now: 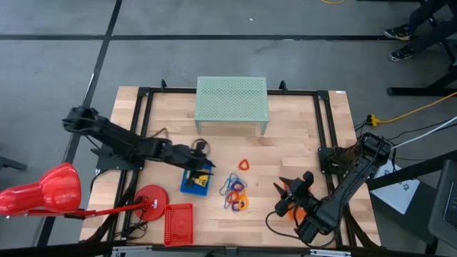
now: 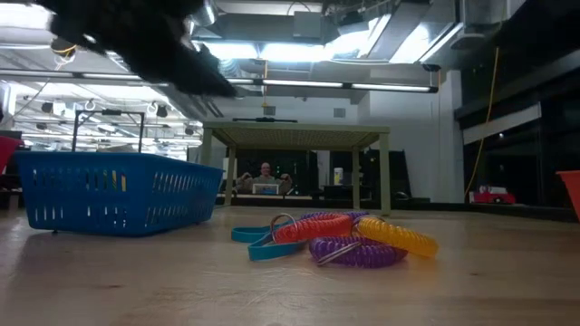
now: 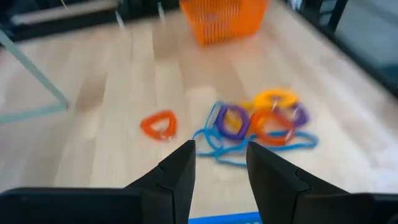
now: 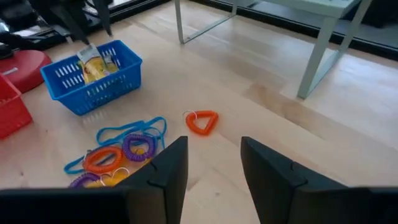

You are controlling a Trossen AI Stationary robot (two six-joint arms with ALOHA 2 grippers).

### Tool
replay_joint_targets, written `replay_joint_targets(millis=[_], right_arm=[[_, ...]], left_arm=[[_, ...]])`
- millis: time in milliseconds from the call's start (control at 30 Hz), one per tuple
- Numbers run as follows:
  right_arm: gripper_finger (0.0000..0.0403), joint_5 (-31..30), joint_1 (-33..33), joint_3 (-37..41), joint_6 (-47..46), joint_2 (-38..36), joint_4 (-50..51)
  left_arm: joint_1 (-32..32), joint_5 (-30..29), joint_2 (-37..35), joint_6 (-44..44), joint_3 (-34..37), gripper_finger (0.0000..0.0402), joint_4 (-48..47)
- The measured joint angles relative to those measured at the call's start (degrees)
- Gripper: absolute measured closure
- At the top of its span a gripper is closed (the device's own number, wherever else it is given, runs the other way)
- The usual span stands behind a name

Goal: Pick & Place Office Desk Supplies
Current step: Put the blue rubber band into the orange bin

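High view shows the left gripper (image 1: 202,165) over the blue tray (image 1: 194,181), fingers apart and empty. Right gripper (image 1: 291,188) waits, fingers apart. Next it should probably grab the orange loop (image 1: 243,165).

The blue tray (image 1: 194,183) holds yellow packets (image 1: 202,180), with the left gripper (image 1: 202,158) just above it. Right of the tray lie coloured loops (image 1: 235,193); farther right, the right gripper (image 1: 291,187).

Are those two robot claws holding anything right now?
No. The left gripper is open and empty above the blue mesh basket; the right gripper is open and empty too, above bare wood near the orange mesh basket.
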State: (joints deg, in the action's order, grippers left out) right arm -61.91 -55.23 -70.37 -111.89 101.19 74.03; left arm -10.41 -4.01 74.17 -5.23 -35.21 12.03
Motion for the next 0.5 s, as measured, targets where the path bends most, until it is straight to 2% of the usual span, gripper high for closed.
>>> replay_joint_targets(millis=[200,500], right_arm=[[0.0252,-0.1,0.3,0.0,2.3,0.0,-1.6],[0.0252,-0.1,0.3,0.0,4.4,0.0,-3.3]], left_arm=[[3.2,9.4,11.7,-1.8,-7.8,0.0261,-0.4],[4.2,6.7,24.2,-11.3,-20.3,0.0261,-13.2]])
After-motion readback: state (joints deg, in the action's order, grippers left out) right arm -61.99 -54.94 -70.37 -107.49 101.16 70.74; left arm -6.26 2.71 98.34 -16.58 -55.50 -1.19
